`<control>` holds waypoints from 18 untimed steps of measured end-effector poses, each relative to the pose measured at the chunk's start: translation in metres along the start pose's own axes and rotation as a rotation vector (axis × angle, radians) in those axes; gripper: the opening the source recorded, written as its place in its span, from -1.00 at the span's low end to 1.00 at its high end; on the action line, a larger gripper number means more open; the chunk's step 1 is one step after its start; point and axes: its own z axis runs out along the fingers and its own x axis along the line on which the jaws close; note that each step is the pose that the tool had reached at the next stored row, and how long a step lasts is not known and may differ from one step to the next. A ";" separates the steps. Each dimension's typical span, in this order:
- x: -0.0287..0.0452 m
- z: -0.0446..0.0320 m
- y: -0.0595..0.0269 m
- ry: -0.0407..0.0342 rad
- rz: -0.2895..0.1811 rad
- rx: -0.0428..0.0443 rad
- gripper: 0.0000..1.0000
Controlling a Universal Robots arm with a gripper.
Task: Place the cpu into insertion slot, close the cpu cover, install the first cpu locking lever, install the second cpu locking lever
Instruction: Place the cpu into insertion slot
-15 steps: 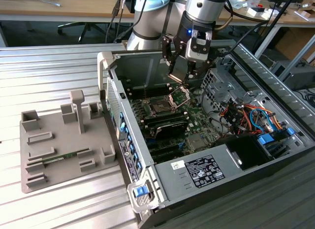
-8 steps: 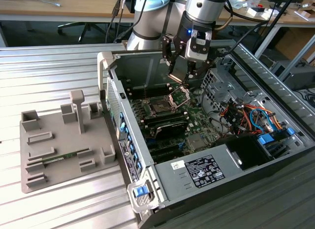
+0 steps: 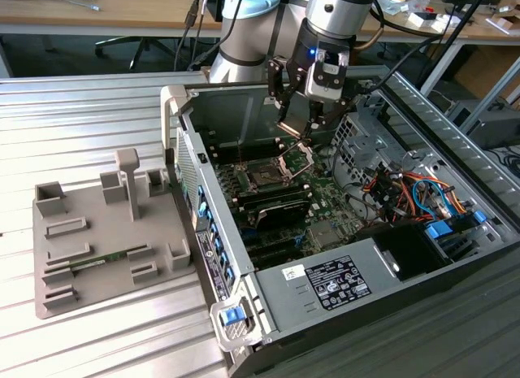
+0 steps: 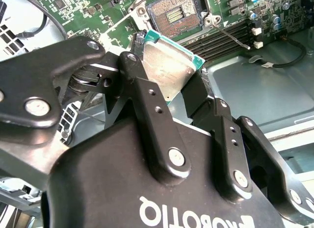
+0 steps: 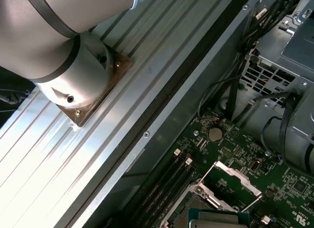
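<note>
Gripper (image 4: pixel 169 76) state: clenched on the cpu (image 4: pixel 166 56), with one finger on each of two opposite edges. This edge grip leaves the grey metal top and the underside free, probably so that the chip can seat flat without the fingers fouling the socket rim.

Position: in the exterior view the gripper (image 3: pixel 302 122) hangs at upper centre of the frame, inside the open computer case (image 3: pixel 203 191) and over the green motherboard (image 3: pixel 325 201). The insertion slot (image 3: pixel 264 176) lies just below it. In the second wrist view the insertion slot (image 4: pixel 174 12) sits at top centre, empty, with its contact field exposed. The chip is apart from it and not yet seated.

Access: the cpu cover (image 5: pixel 238 175) stands swung up at lower right of the first wrist view, which keeps the socket open from above. In the second wrist view a thin locking lever (image 4: pixel 230 36) juts out at upper right, across the memory slots (image 4: pixel 216 41). It appears unlatched, which would let the cover stand open.

Progress: placement is in hand. Cover and levers are not yet closed.
</note>
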 end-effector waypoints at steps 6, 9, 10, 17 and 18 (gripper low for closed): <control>0.0000 0.0000 0.0000 -0.0001 0.006 0.0000 0.08; 0.0000 0.0001 0.0000 -0.0002 0.010 -0.0001 0.08; 0.0000 0.0001 0.0000 -0.0002 0.011 -0.0001 0.08; 0.0000 0.0002 0.0000 -0.0004 0.023 -0.0002 0.08; 0.0000 0.0003 0.0000 -0.0004 0.024 -0.0002 0.08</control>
